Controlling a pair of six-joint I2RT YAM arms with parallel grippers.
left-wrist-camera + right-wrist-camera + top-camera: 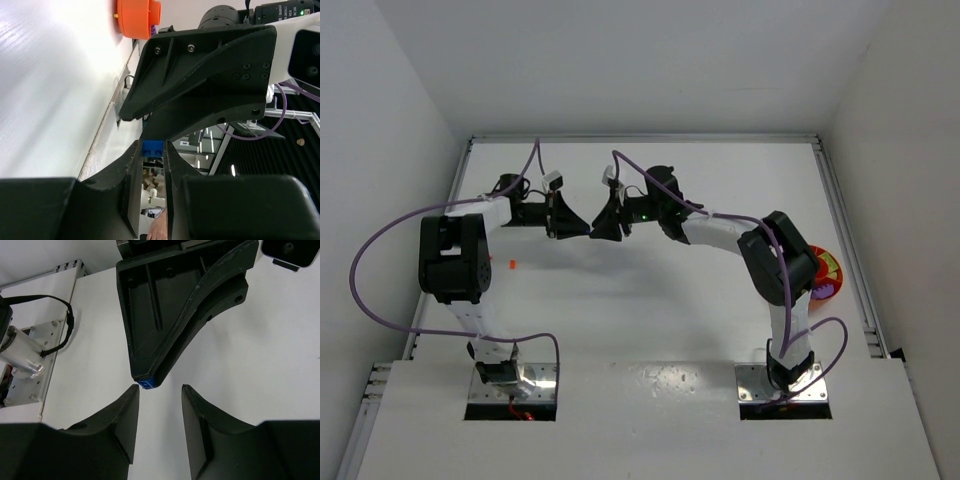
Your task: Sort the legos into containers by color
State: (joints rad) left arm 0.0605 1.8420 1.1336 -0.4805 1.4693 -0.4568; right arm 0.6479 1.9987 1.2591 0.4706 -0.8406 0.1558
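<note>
Left pincer [152,150] clamped; right pincer [160,388] spread.

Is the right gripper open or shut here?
Open: the right gripper shows a clear gap, nothing in it; the left gripper pinches the blue lego.

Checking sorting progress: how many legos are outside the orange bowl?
3: a blue lego pinched in the left hand, and two orange-red legos on the table beside the left arm. Others may be hidden.

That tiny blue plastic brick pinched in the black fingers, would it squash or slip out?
Probably stiff: the small blue plastic brick shows square edges while pinched by the left gripper. Likely light, being tiny beside it. It may slip: only the fingertips hold it.
</note>
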